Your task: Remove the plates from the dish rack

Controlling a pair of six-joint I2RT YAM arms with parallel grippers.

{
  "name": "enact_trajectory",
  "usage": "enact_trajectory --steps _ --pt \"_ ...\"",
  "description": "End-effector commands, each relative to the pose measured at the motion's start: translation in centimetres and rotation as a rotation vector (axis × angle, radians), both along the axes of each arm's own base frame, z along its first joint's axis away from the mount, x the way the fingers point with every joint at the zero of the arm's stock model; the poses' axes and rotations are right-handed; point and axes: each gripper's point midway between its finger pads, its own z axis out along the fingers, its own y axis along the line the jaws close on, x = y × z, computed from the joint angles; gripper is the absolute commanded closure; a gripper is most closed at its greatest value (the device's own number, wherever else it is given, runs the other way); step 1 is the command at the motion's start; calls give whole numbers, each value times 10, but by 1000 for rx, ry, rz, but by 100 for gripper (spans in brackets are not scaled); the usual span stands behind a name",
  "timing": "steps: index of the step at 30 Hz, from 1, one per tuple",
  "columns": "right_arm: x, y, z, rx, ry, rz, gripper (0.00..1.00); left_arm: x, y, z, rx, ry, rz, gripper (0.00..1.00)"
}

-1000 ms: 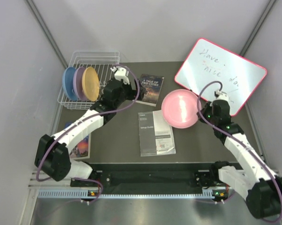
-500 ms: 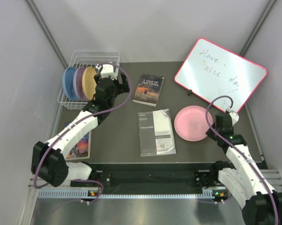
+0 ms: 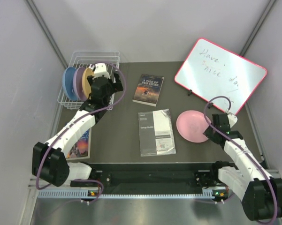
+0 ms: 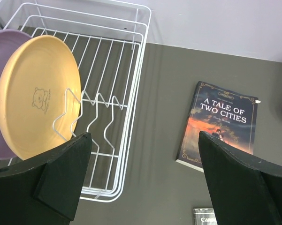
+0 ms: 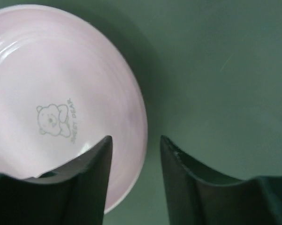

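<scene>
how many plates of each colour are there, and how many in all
pink plate: 1
orange plate: 1
lavender plate: 1
blue plate: 1
total: 4

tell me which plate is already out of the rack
The pink plate: it lies flat on the table, while the orange-tan plate, lavender plate and blue plate stand on edge in the dish rack.

Paperback novel (image 3: 148, 89), setup booklet (image 3: 156, 132), red-framed whiteboard (image 3: 220, 75), all apart.
</scene>
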Motion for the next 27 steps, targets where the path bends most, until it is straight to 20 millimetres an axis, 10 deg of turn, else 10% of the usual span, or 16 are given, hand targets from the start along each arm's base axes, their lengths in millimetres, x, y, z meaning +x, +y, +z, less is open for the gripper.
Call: enact_trajectory --steps 1,13,27 --pt "10 -11 22 -37 -29 -47 49 1 16 1 -16 -9 52 1" --pt "75 -37 160 -228 -390 -52 34 43 83 12 161 -8 282 7" --pt "102 -16 132 -153 -370 20 33 62 140 15 230 -67 478 5"
